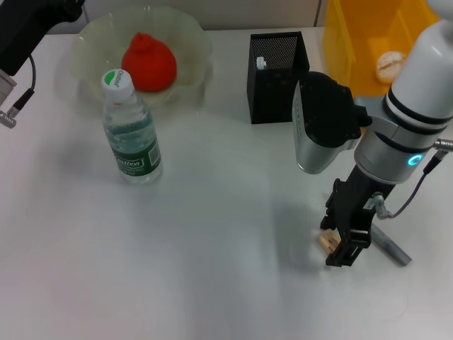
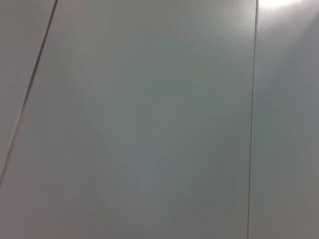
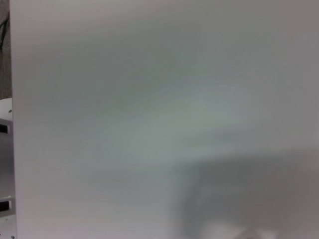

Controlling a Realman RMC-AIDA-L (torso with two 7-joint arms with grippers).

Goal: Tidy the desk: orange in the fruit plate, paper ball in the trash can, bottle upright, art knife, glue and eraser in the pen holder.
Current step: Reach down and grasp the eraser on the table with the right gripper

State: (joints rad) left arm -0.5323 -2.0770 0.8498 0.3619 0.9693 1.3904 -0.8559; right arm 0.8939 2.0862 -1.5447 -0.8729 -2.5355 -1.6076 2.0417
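Observation:
The orange [image 1: 148, 62] lies in the translucent fruit plate [image 1: 190, 35] at the back left. The water bottle [image 1: 131, 131] stands upright in front of the plate. The black mesh pen holder [image 1: 277, 81] stands at the back centre with a white-topped item [image 1: 261, 62] inside. The paper ball [image 1: 390, 65] lies in the yellow trash can [image 1: 354, 42] at the back right. My right gripper [image 1: 345, 237] is down at the table, right at the tan eraser [image 1: 326, 242]. The grey art knife [image 1: 391, 246] lies just to its right. My left arm [image 1: 25, 32] is parked at the back left.
The white table [image 1: 212, 269] stretches between the bottle and the right gripper. Both wrist views show only plain pale surfaces. A cable hangs from the right wrist [image 1: 417, 184] over the knife.

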